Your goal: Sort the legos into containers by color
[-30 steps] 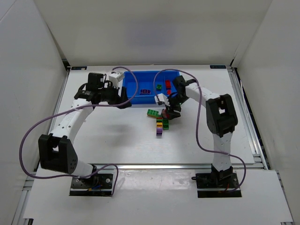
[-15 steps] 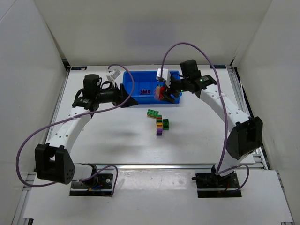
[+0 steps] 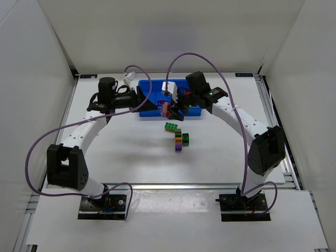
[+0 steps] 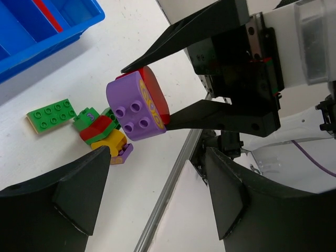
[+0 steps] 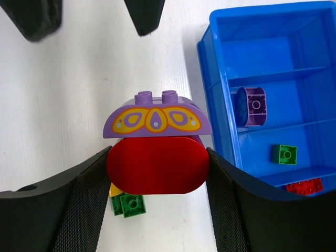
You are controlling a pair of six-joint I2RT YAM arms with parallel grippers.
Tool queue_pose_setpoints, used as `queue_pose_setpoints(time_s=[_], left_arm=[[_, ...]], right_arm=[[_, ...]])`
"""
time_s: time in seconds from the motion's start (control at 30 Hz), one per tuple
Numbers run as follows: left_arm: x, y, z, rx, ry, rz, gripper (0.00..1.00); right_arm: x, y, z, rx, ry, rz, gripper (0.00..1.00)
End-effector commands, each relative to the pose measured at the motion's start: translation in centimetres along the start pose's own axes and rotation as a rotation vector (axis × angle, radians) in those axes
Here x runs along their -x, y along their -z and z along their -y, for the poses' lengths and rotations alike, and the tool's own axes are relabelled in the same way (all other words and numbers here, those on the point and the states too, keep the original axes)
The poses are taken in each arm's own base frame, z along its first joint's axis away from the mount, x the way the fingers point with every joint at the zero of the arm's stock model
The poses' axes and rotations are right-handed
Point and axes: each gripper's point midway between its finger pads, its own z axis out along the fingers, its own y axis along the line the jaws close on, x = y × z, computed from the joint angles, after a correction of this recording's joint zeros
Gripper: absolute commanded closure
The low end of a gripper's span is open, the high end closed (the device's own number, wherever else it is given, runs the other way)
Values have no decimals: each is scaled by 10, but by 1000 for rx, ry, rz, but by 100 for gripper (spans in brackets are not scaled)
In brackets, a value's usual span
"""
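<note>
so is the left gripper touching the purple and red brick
Apart. The right wrist view shows bare table between the left gripper and the purple and red brick held by the right gripper.

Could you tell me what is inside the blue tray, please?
A purple piece, a green brick and a red brick, one per compartment. A finger of the right gripper hides the tray's corner.

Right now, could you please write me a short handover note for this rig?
Left gripper: open, empty, facing the held pair.
Right gripper: shut on a joined purple-and-red brick pair, beside the tray.
Done: one purple brick, one green brick and one red brick in separate compartments.
To do: split and sort the pair; green plate and mixed cluster lie on the table.
</note>
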Motion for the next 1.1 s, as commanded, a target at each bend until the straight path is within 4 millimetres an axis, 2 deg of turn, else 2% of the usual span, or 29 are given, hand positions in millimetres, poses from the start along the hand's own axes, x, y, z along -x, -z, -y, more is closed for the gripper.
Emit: queue_pose_setpoints(time_s=[0.0, 0.2, 0.53, 0.73, 0.83, 0.87, 1.0, 1.07], left_arm=[[12, -1, 11, -38, -38, 8, 18], [2, -11, 3, -39, -20, -29, 18], [9, -21, -2, -53, -28, -41, 21], [7, -26, 0, -67, -33, -53, 26], [5, -28, 1, -73, -31, -61, 33], [5, -28, 1, -77, -34, -61, 42], [2, -27, 3, -93, -29, -74, 60], [1, -28, 2, -95, -29, -75, 63]], right_arm=[[31, 5, 12, -41, 44, 62, 77], [38, -1, 11, -35, 60, 65, 78], [44, -10, 1, -4, 89, 67, 78], [46, -13, 3, -10, 90, 70, 78], [45, -13, 5, -18, 92, 67, 78], [43, -14, 5, -18, 87, 63, 78], [40, -14, 7, -34, 89, 53, 79], [37, -14, 8, -40, 88, 50, 79]])
